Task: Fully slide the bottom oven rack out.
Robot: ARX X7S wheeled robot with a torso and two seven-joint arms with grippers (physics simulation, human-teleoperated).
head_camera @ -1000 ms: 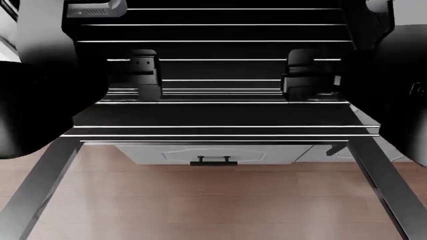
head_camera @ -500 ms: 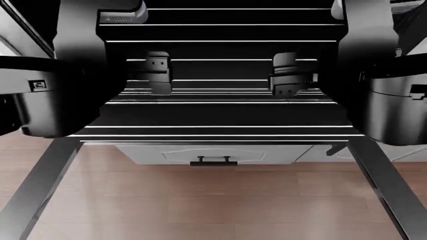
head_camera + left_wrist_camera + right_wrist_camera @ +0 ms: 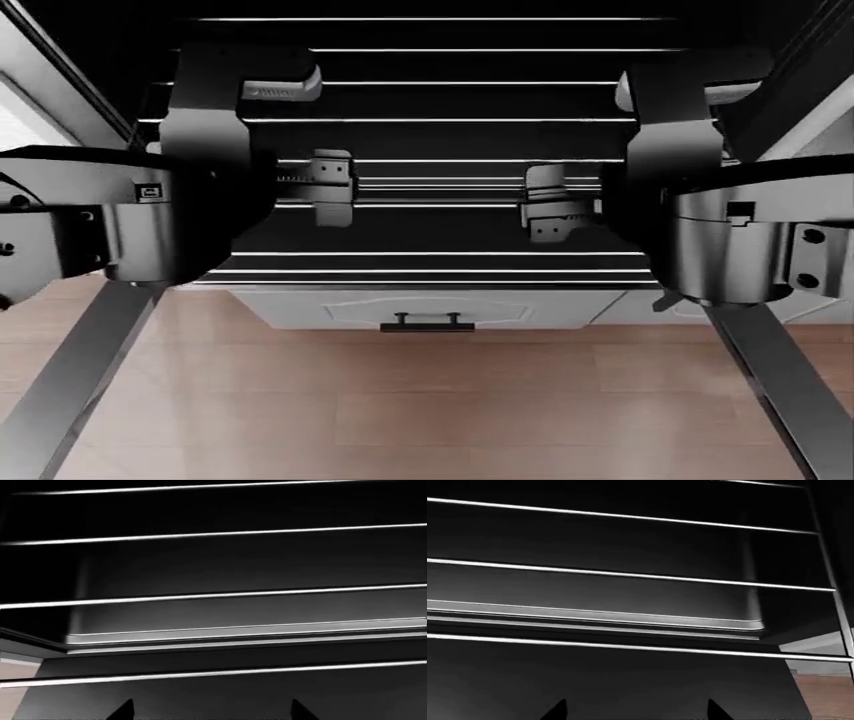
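Note:
The bottom oven rack [image 3: 441, 270] is a wide frame of thin silver wires, slid out over the open door. My left gripper [image 3: 331, 190] and right gripper [image 3: 547, 205] hover just above its middle crossbars, apart from each other. Both are open and empty. In the left wrist view the two fingertips of the gripper [image 3: 210, 712] stand wide apart above a rack wire [image 3: 213, 673]. In the right wrist view the gripper [image 3: 634, 711] shows the same above a rack wire [image 3: 627, 646].
The dark glass door hangs open below the rack, with its grey metal frame bars at left [image 3: 74, 380] and right [image 3: 781, 380]. A white drawer with a black handle [image 3: 427, 322] and the wood floor [image 3: 427, 420] show beneath. My bulky forearms flank the rack.
Both arms have moved down away from the camera and the grippers have moved closer together and nearer the rack's front. The rack wires sit in the same place.

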